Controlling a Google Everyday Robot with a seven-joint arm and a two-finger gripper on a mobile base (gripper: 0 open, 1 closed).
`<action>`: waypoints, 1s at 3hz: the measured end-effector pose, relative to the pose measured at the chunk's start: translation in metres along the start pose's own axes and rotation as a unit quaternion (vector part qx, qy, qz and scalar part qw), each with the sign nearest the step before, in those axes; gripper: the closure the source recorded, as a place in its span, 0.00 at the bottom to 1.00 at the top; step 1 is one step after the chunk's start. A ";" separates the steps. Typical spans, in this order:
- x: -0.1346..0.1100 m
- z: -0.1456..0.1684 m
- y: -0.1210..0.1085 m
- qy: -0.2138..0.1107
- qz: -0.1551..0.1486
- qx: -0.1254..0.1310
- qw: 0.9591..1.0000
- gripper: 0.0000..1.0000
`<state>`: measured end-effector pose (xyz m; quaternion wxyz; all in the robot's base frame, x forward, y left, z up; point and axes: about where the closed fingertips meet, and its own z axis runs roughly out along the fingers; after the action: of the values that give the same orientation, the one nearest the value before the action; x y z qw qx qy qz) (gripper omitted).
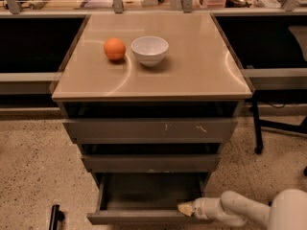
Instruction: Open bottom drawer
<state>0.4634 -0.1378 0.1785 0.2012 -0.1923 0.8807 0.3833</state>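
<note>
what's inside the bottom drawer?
The bottom drawer is pulled out; only a bare dark floor shows inside. The gripper sits at its front rim, covering one corner; the rear is hidden under the middle drawer.

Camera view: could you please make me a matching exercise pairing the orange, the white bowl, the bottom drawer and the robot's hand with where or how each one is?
Column A
1. orange
2. white bowl
3. bottom drawer
4. hand

Column B
a. pulled out, inside showing
b. on the cabinet top, left of its neighbour
c. low down, at the open drawer's front edge, right side
d. on the cabinet top, right of its neighbour

Pairs: 1-b, 2-d, 3-a, 4-c
</note>
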 end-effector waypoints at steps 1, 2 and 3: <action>0.006 0.000 0.005 -0.005 0.001 0.000 1.000 1.00; 0.043 -0.003 0.030 -0.022 0.012 -0.005 1.000 1.00; 0.050 -0.022 0.047 -0.088 -0.012 0.025 0.996 1.00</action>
<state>0.3929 -0.1339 0.1956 0.2871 -0.1631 0.8667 0.3739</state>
